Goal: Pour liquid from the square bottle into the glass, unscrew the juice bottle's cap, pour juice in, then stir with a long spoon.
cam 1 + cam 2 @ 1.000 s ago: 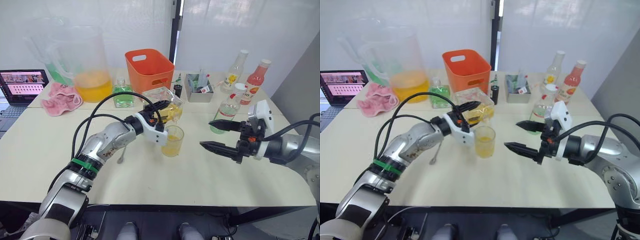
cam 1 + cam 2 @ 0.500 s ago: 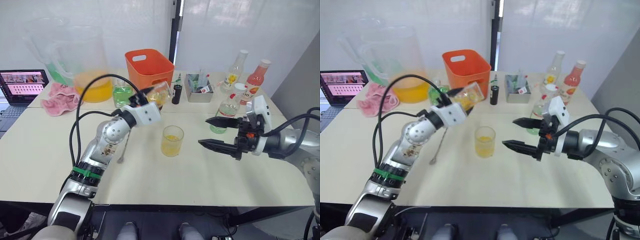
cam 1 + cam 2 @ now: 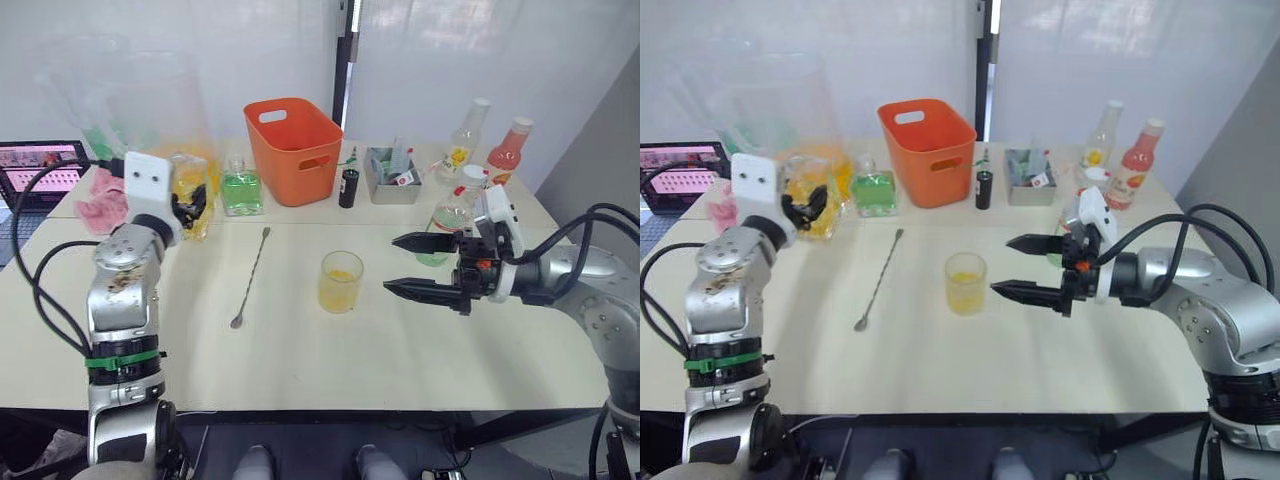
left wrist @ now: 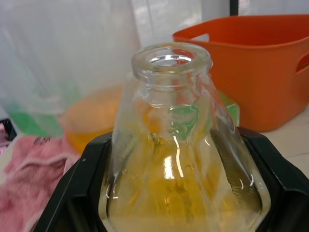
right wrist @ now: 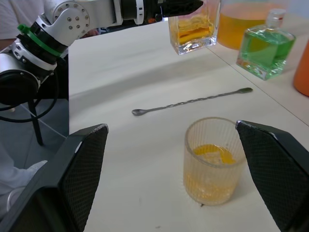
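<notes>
My left gripper (image 3: 189, 205) is shut on the square bottle (image 3: 190, 192), holding it upright at the table's far left, in front of the big pitcher. Its neck (image 4: 171, 65) is open, with no stopper, and yellow liquid (image 4: 183, 193) fills the lower part. The glass (image 3: 340, 282) stands mid-table with some yellow liquid in its bottom. The long spoon (image 3: 250, 277) lies flat on the table between the bottle and the glass. My right gripper (image 3: 405, 266) hangs open just right of the glass, empty. Behind it stands the juice bottle (image 3: 455, 214), its white cap (image 3: 477, 176) on.
Along the back stand a big pitcher (image 3: 150, 110), a small green bottle (image 3: 240, 188), an orange basket (image 3: 292, 148), a small dark bottle (image 3: 347, 186), a grey tray (image 3: 392, 172), a yellow-labelled bottle (image 3: 462, 145) and a pink bottle (image 3: 508, 152). Pink cloth (image 3: 105, 195) and laptop (image 3: 40, 165) lie far left.
My left arm has swung the square bottle from its tilt over the glass back to the far left and turned it upright. The right gripper stays open and has barely moved.
</notes>
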Controlling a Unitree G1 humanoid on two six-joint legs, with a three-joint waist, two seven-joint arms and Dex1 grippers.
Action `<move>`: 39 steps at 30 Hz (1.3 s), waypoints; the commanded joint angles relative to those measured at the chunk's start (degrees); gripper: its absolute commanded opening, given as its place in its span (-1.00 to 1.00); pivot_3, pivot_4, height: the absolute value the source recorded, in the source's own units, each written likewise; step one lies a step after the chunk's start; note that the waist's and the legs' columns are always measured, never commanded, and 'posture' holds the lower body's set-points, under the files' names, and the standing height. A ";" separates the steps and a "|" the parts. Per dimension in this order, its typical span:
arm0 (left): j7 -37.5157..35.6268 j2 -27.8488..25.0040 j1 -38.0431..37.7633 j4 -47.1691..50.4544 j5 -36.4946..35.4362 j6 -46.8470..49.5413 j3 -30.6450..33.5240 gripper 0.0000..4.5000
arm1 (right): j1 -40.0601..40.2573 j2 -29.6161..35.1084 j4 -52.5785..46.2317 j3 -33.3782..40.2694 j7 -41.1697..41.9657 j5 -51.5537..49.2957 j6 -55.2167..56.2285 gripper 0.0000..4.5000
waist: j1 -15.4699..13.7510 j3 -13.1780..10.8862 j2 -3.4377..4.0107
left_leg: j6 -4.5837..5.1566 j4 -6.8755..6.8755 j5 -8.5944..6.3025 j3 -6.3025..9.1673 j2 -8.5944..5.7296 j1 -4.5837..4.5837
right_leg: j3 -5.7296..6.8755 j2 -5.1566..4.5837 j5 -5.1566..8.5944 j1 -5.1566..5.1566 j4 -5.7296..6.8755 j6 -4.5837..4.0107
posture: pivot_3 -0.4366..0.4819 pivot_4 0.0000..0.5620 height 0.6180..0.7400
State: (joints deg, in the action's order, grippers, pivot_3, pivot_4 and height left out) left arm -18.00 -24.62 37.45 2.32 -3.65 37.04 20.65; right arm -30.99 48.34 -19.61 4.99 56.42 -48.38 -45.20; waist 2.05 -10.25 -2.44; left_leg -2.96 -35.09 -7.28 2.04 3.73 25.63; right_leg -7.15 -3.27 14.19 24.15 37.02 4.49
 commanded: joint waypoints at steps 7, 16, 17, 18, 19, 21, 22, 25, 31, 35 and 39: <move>-0.92 -5.17 -0.11 -1.62 -6.64 1.23 5.07 0.24 | -1.74 -0.49 -0.34 0.85 1.40 0.39 0.66 0.99 | 0.23 -0.01 -0.08 | -0.01 0.00 0.00 0.03 0.02 0.00 | 0.03 0.01 -0.02 0.02 0.00 -0.04 | -0.05 -0.47 1.00; -3.93 -7.13 -1.72 -7.52 -10.51 -2.11 5.34 0.24 | -0.83 -0.99 -1.66 1.22 0.38 -0.26 0.10 0.99 | 0.32 -0.01 -0.09 | -0.01 0.02 0.00 0.03 0.03 -0.01 | 0.04 0.02 -0.03 0.02 0.00 -0.07 | -0.05 -0.47 1.00; -4.13 -7.13 -2.18 -7.68 -10.79 -2.61 5.41 0.24 | -0.76 -0.97 -1.73 1.31 0.34 -0.31 0.01 0.99 | 0.29 -0.01 -0.09 | -0.01 0.02 0.00 0.03 0.03 0.00 | 0.04 0.01 -0.03 0.02 -0.01 -0.07 | -0.05 -0.47 1.00; -4.59 -7.37 -2.94 -7.75 -10.67 -3.55 5.01 0.24 | -0.68 -0.94 -1.81 1.38 0.29 -0.33 -0.06 0.99 | 0.30 -0.01 -0.09 | -0.01 0.02 0.00 0.03 0.03 0.00 | 0.04 0.01 -0.03 0.02 -0.01 -0.07 | -0.05 -0.47 1.00; -4.79 -7.34 -3.53 -7.68 -10.93 -4.05 4.94 0.24 | -0.65 -0.90 -1.84 1.43 0.23 -0.33 -0.11 0.99 | 0.34 -0.01 -0.09 | -0.01 0.02 0.00 0.02 0.03 0.00 | 0.03 0.01 -0.03 0.01 -0.01 -0.08 | -0.05 -0.47 1.00; -5.25 -7.54 -4.91 -7.11 -10.89 -5.10 4.11 0.24 | -0.62 -0.83 -1.85 1.54 0.16 -0.34 -0.17 0.99 | 0.37 -0.01 -0.09 | -0.01 0.02 0.00 0.02 0.03 -0.01 | 0.03 0.01 -0.04 0.02 -0.01 -0.09 | -0.05 -0.47 1.00; -5.29 -7.63 -5.22 -7.00 -10.98 -5.38 3.87 0.24 | -0.61 -0.81 -1.84 1.57 0.14 -0.34 -0.18 0.99 | 0.38 -0.01 -0.09 | -0.01 0.03 0.00 0.02 0.03 -0.01 | 0.03 0.01 -0.04 0.02 -0.01 -0.10 | -0.05 -0.47 1.00; -5.24 -7.88 -5.52 -7.12 -11.28 -5.98 3.53 0.24 | -0.60 -0.80 -1.86 1.58 0.10 -0.36 -0.18 0.99 | 0.38 -0.01 -0.09 | -0.01 0.03 0.00 0.02 0.04 -0.02 | 0.03 0.02 -0.04 0.02 -0.01 -0.10 | -0.05 -0.47 1.00; -5.77 -8.21 -6.61 -3.93 -13.27 -7.75 4.18 0.99 | -0.74 -0.67 -1.62 1.40 0.24 -0.12 -0.08 1.00 | 0.36 -0.01 -0.09 | -0.01 0.02 0.00 0.02 0.04 -0.03 | 0.03 0.01 -0.04 0.01 -0.01 -0.10 | -0.05 -0.47 1.00; -5.33 -8.60 -6.02 -2.13 -14.96 -8.32 4.96 0.99 | -0.79 -0.72 -1.49 1.25 0.36 0.07 0.06 1.00 | 0.38 -0.01 -0.09 | -0.01 0.02 0.00 0.01 0.04 -0.05 | 0.02 0.01 -0.04 0.00 -0.01 -0.10 | -0.05 -0.47 1.00; -4.75 -9.15 -4.61 -0.69 -16.54 -8.74 5.46 0.99 | -0.80 -0.71 -1.38 1.24 0.44 0.16 0.13 1.00 | 0.38 -0.01 -0.09 | -0.01 0.02 0.00 0.01 0.04 -0.07 | 0.02 0.01 -0.03 -0.01 -0.01 -0.08 | -0.05 -0.47 1.00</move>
State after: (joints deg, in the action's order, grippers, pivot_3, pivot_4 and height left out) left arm -23.07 -32.37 30.90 -1.74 -18.87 29.99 24.90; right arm -31.21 47.24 -20.04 4.91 56.68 -47.99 -45.45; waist 2.43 -10.26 -2.53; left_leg -2.97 -35.07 -7.29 2.04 3.77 25.56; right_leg -7.13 -3.25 14.16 24.14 37.01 4.41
